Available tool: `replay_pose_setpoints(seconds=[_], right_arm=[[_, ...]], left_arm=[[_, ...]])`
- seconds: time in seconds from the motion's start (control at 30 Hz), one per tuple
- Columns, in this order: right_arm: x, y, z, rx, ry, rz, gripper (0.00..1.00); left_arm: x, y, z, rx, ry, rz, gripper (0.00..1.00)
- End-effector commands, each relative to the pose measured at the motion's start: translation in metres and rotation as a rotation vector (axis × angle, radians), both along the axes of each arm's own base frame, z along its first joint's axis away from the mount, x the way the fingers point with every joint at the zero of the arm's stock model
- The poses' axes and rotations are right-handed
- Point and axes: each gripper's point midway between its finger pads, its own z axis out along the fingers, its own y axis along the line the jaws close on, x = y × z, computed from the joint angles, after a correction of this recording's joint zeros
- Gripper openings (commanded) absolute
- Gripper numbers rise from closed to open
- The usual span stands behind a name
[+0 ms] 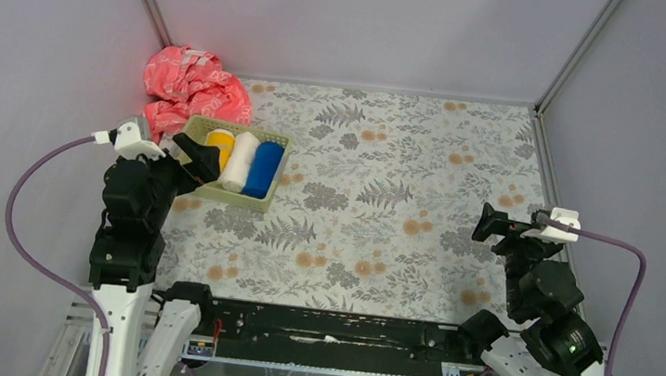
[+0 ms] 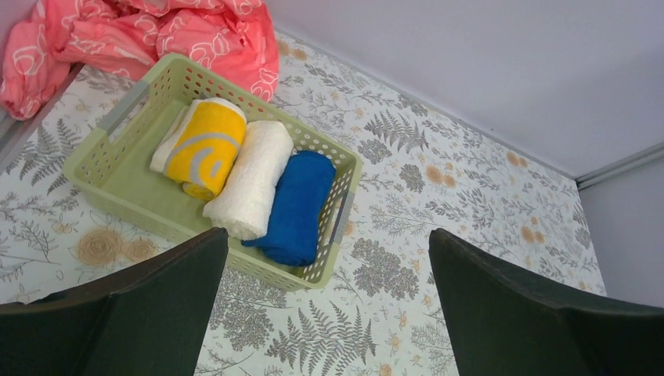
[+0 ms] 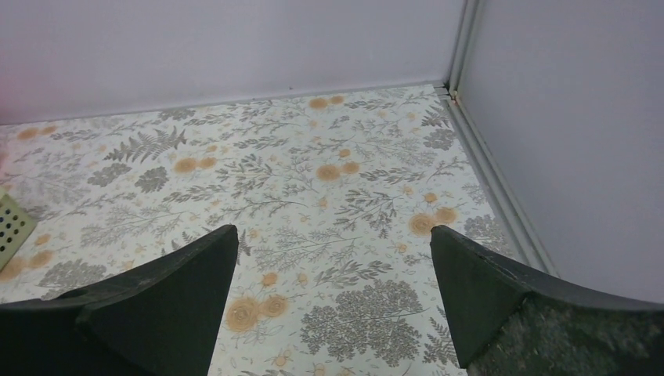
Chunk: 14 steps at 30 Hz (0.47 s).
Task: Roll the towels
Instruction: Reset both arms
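Basically done, I reckon: just lift off high, don't clip the pale-green perforated plastic basket [image 2: 141, 211]. In it, side by side, touching: long cream-white cloth roll [image 2: 252, 178], royal-blue cloth roll [image 2: 300, 205], yellow-orange cloth roll [image 2: 205, 147]. Left gripper [image 2: 327, 243] spread, empty, just short of the basket; right gripper [image 3: 333, 235] spread, empty, well apart.

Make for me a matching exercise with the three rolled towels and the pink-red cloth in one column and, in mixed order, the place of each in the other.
Things:
1. yellow towel
2. white towel
3. blue towel
4. pink-red cloth

Places, as the top view shows them:
A. middle of the green basket
B. outside the basket, in the far-left corner
C. right end of the basket
D. left end of the basket

Pairs: 1-D, 2-A, 3-C, 4-B
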Motion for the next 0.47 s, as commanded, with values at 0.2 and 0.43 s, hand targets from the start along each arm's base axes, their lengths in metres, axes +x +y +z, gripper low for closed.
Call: replay_pose_setpoints(seconds=[0.2,0.43], right_arm=[[-0.003,-0.02,-0.004,-0.009,-0.046,-0.099,0.99],[-0.001,-0.018,-0.007,-0.011,-0.04,-0.099,0.99]], left_arm=[[0.006,-0.002,-0.005,-0.02,-0.004,-0.004,1.0],[0.007,-0.003,-0.012,-0.022,0.007,-0.007,1.0]])
